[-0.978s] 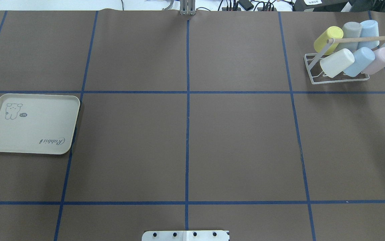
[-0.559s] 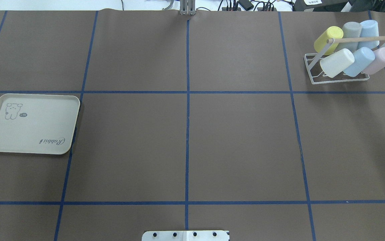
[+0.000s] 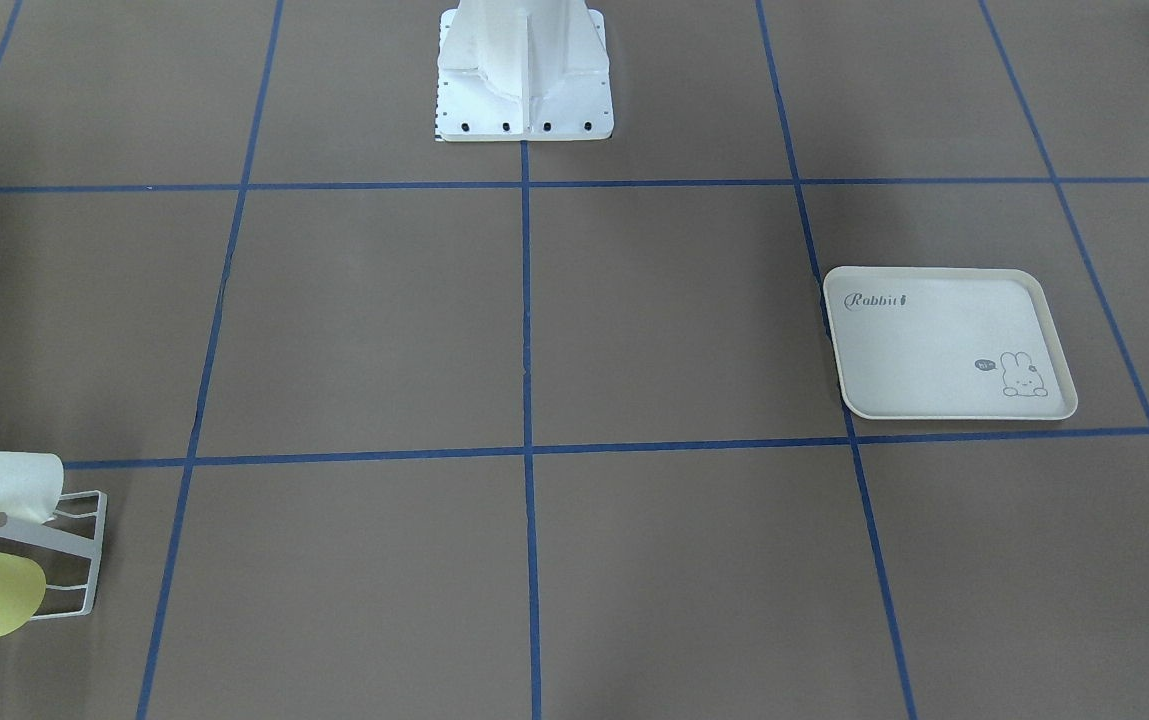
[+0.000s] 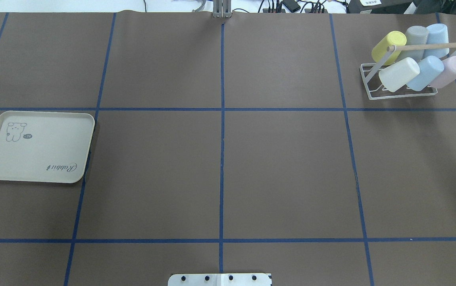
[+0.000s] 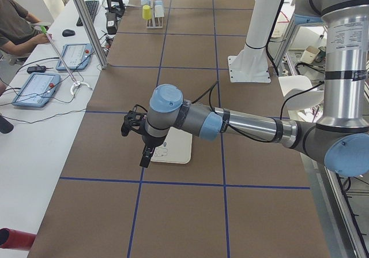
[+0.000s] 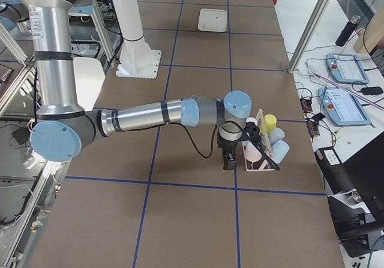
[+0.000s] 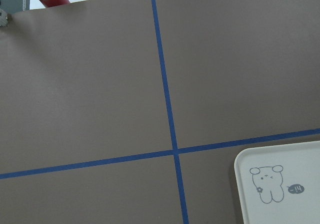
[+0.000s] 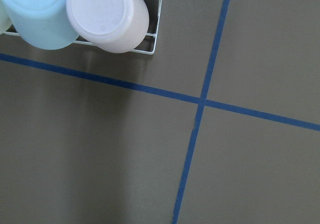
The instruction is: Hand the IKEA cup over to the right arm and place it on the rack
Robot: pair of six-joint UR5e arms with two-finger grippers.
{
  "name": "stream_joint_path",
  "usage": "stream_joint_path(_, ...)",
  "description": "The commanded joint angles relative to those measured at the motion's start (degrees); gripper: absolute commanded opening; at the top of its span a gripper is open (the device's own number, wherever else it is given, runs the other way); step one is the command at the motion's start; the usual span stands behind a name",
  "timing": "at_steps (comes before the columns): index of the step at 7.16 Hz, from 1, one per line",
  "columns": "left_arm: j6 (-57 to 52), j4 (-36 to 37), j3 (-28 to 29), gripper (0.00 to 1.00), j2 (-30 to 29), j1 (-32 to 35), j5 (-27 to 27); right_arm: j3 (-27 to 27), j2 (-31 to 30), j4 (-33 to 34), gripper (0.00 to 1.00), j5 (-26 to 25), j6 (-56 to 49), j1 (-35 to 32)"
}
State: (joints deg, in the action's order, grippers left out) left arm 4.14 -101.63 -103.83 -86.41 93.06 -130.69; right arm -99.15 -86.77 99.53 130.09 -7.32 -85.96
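The white wire rack [image 4: 370,85] with a wooden dowel stands at the far right and holds several pastel IKEA cups, among them a yellow cup [image 4: 388,47], a white cup [image 4: 399,74] and a pink cup [image 4: 450,71]. The right wrist view looks down on the pink cup [image 8: 107,16] and a blue cup [image 8: 37,13]. My right gripper [image 6: 228,160] hangs beside the rack [image 6: 264,160], seen only in the exterior right view. My left gripper [image 5: 144,160] hovers by the tray [image 5: 176,148], seen only in the exterior left view. I cannot tell whether either is open or shut.
A cream rabbit tray [image 4: 37,147] lies at the table's left. The white robot base [image 3: 524,70] stands at the near middle edge. Blue tape lines grid the brown tabletop. A person sits at a side bench [image 5: 14,27] with tablets and cables.
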Motion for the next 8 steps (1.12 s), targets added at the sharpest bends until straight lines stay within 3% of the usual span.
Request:
stream_joint_path(1, -0.01, -0.41, -0.06, 1.0, -0.08, 0.02, -0.09, 0.27, -0.24, 0.05, 1.0, 5.3, 0.11, 0.0)
stream_joint_path(2, -0.1, -0.5, -0.41, 1.0, 0.01, 0.02, -0.79, 0.01, -1.11, -0.03, 1.0, 7.17, -0.06, 0.0)
stream_joint_path(8, -0.19, -0.85, -0.93, 1.0, -0.25, -0.07, -2.9, 0.1, -0.6, -0.12, 1.0, 5.18, -0.24, -0.09)
